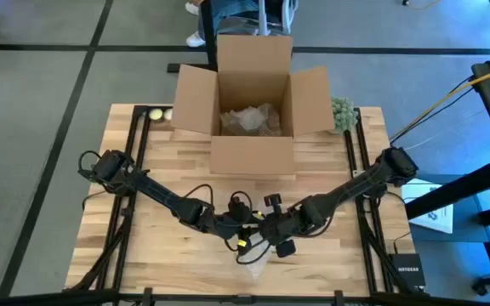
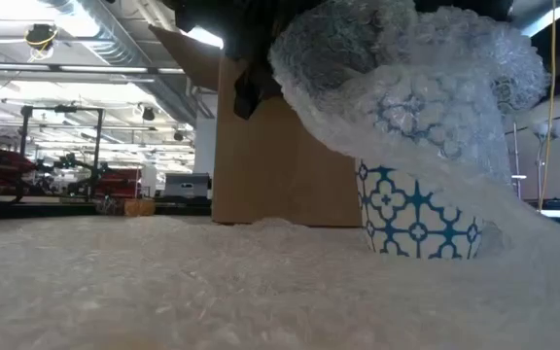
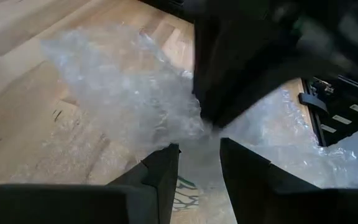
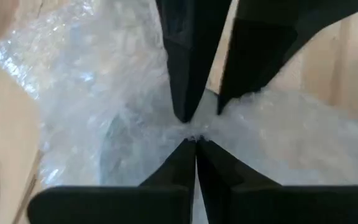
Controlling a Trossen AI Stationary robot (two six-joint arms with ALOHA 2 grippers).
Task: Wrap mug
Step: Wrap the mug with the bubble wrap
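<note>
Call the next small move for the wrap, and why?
Probably draw the bubble wrap further down over the mug: its patterned lower half is uncovered. The right gripper is pinching the sheet; the left gripper is open beside it.

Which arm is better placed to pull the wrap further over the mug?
Probably the right. The right gripper has its jaws shut on the bubble wrap above the mug. The left gripper has open jaws and grips nothing.
</note>
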